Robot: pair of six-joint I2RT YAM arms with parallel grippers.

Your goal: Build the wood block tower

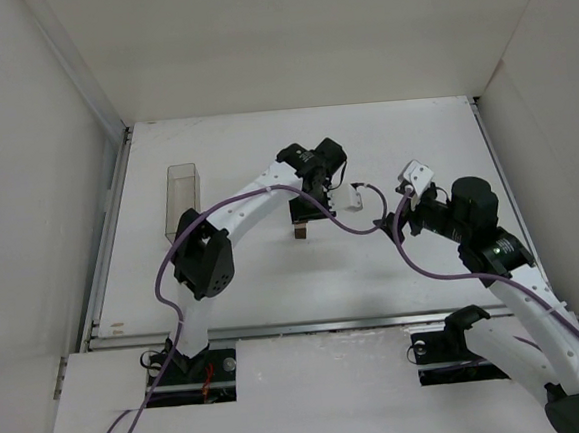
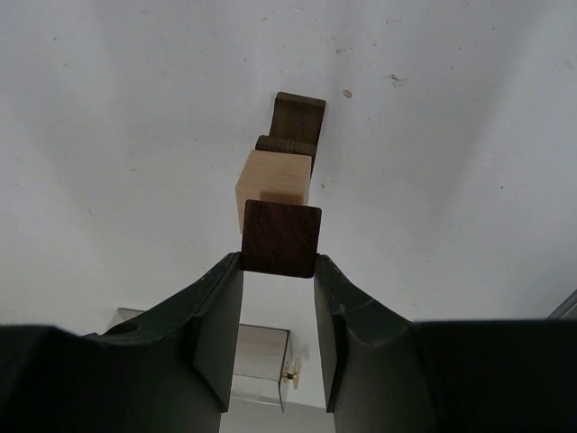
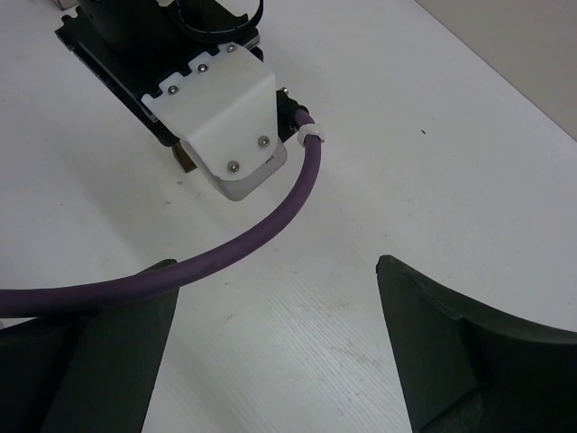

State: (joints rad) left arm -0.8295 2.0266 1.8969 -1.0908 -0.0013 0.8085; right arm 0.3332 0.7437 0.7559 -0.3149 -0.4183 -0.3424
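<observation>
In the left wrist view my left gripper (image 2: 279, 262) is shut on the maroon piece (image 2: 280, 236), held by its sides at the very fingertips. Directly beyond it is the pale tan cube (image 2: 270, 183), which sits on the dark brown block (image 2: 295, 122). I cannot tell whether the maroon piece touches the cube. In the top view the left gripper (image 1: 303, 215) hangs over the small stack (image 1: 299, 233) at mid table. My right gripper (image 1: 390, 221) is open and empty to the right of the stack, and it also shows in the right wrist view (image 3: 275, 266).
A clear rectangular plastic box (image 1: 181, 199) stands at the left of the table and shows between the left fingers (image 2: 257, 359). The left arm's purple cable (image 3: 243, 239) crosses in front of the right gripper, below the left wrist's white camera mount (image 3: 225, 117). White walls enclose the table.
</observation>
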